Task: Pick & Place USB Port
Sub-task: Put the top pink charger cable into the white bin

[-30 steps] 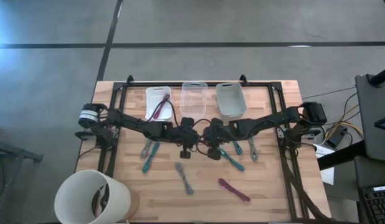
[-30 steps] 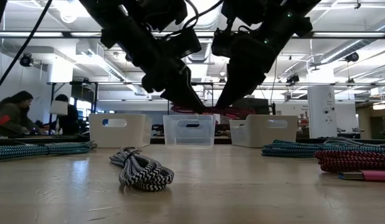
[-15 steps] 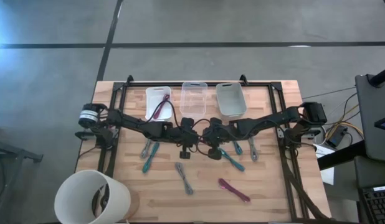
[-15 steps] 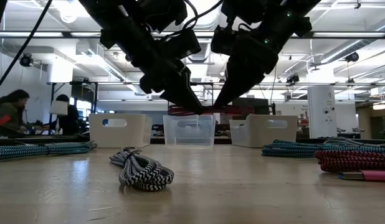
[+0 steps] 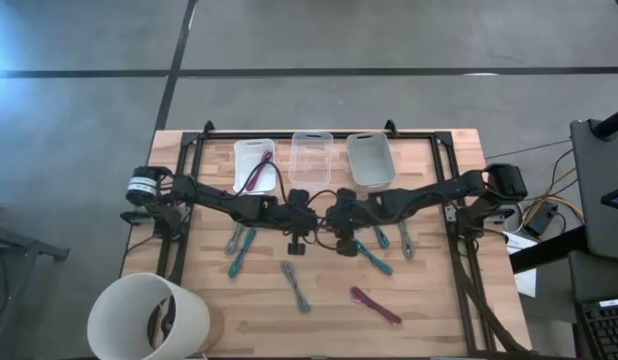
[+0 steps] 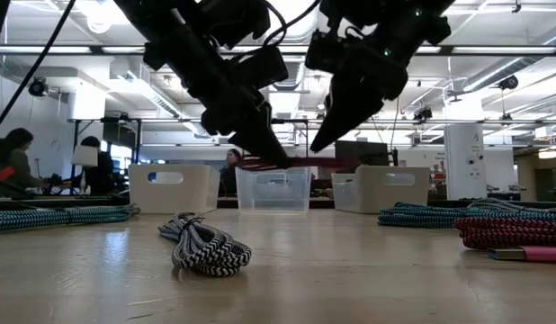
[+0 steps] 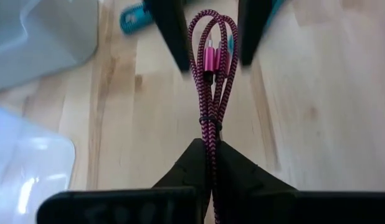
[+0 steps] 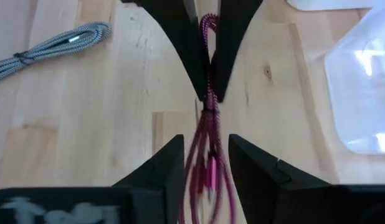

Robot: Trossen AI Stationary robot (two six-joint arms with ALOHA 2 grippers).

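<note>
A coiled pink braided USB cable (image 7: 211, 68) hangs level above the middle of the table, between my two grippers, which meet tip to tip. My left gripper (image 7: 209, 153) is shut on one end of the bundle. My right gripper (image 8: 205, 158) is open. Its fingers (image 7: 169, 34) stand on either side of the cable's looped end, with its pink plug, without touching it. In the low view the cable (image 6: 282, 163) shows as a thin level line in front of the clear bin. My left gripper pinches the bundle's end (image 7: 210, 134), just behind its thin tie, between its two fingers, several strands together. The fingers slant down from the table's left and close on the bundle. The cable is lifted clear and sticks out level past the fingertips toward the table's right.
Three bins stand at the far edge: a white one (image 5: 254, 160) with a pink cable in it, a clear one (image 5: 311, 153) and a grey one (image 5: 370, 160). Teal (image 5: 239, 250), striped grey (image 5: 296, 285) and pink (image 5: 375, 305) cables lie on the table. A white bucket (image 5: 149, 318) stands near left.
My right gripper has opened and let go of the pink cable's looped end, and its fingers have drawn up a little. The cable stays level and clear of the table in my left gripper, which has kept its place.
</note>
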